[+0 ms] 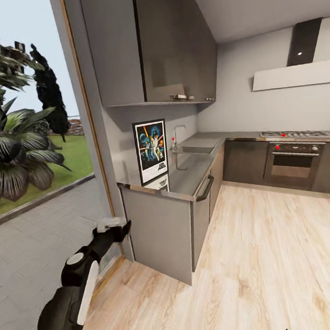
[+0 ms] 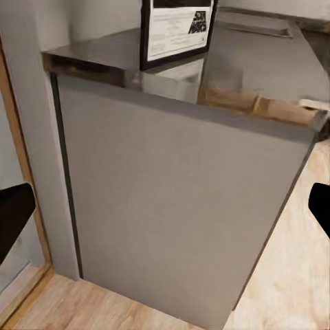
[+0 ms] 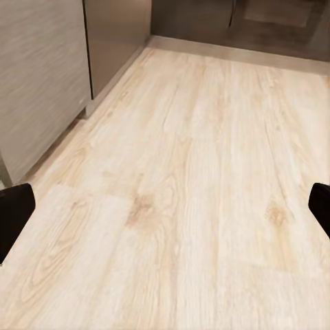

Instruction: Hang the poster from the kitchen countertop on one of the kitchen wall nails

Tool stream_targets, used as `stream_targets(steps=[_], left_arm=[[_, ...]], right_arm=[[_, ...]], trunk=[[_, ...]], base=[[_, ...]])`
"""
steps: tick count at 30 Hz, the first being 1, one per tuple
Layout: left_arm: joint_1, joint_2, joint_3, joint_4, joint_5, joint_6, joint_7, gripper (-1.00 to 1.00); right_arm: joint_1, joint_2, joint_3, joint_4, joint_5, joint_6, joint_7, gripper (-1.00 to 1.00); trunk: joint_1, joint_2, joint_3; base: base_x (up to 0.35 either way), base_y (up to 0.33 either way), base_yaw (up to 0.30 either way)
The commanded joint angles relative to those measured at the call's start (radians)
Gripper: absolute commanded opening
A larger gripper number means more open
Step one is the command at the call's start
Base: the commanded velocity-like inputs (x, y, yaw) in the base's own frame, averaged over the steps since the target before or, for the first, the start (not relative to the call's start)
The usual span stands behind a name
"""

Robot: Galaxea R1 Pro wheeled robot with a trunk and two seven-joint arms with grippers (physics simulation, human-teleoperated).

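Head view takes in the whole kitchen corner: the poster (image 1: pixel 151 150) stands upright near the middle of the frame, at the near end of the grey countertop (image 1: pixel 186 175), its back clear of the wall under the upper cabinets (image 1: pixel 149 43). Its reflection lies on the glossy top just in front of it. Further along the worktop sit the sink (image 1: pixel 196 149) and tap (image 1: pixel 177 132), and at the right of the frame the oven (image 1: pixel 291 164) sits under the hob (image 1: pixel 295 134), with the extractor hood (image 1: pixel 297 71) above. At the lower left, the left arm reaches toward the cabinet's end panel, its left gripper (image 1: pixel 115 228) well below the countertop edge and apart from the poster.

Left wrist view shows what the head view cannot: the fingers (image 2: pixel 14 216) sit at opposite edges of the frame, spread wide with nothing between them. Only the lower part of the poster (image 2: pixel 175 31) appears, at the top of that frame, above the grey end panel (image 2: pixel 179 206).

Right wrist view looks down on the pale wooden floor (image 3: pixel 185 185), cabinet fronts (image 3: pixel 41 75) at upper left; the right gripper (image 3: pixel 165 213) likewise shows fingers wide apart and holding nothing.
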Motion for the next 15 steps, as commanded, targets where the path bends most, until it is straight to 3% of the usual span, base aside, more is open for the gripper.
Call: stream_targets(steps=[1, 5, 7, 10, 12, 15], left_arm=[[-0.026, -0.001, 0.002, 0.016, 0.01, 0.011, -0.016, 1.0], [-0.141, -0.002, 0.002, 0.144, 0.044, 0.019, -0.113, 1.0], [-0.171, -0.002, 0.003, 0.178, 0.052, 0.014, -0.151, 1.0], [-0.177, -0.001, 0.005, 0.19, 0.054, 0.0, -0.161, 1.0], [-0.18, 0.001, 0.008, 0.197, 0.054, -0.023, -0.236, 1.0], [-0.181, 0.002, 0.012, 0.198, 0.053, -0.027, -0.266, 1.0]], right_arm=[[0.001, 0.003, 0.0, -0.003, 0.001, -0.002, 0.0, 1.0], [0.004, 0.013, -0.002, -0.008, 0.006, -0.004, 0.001, 1.0], [0.005, 0.014, -0.003, -0.006, 0.007, -0.004, 0.001, 1.0], [0.005, 0.015, -0.004, -0.005, 0.007, -0.004, 0.0, 1.0], [0.005, 0.015, -0.004, -0.004, 0.008, -0.004, -0.001, 1.0], [0.005, 0.015, -0.004, -0.002, 0.009, -0.003, -0.001, 1.0]], trunk=[[0.0, -0.001, -0.001], [0.0, -0.001, -0.001], [0.0, -0.001, -0.001], [0.0, -0.001, -0.001], [0.0, -0.001, -0.001], [0.0, -0.001, -0.001]], base=[[0.0, 0.0, 0.0], [0.0, 0.0, 0.0], [0.003, 0.0, 0.0], [0.104, 0.0, 0.0], [0.299, 0.0, 0.0], [0.315, 0.0, 0.0]])
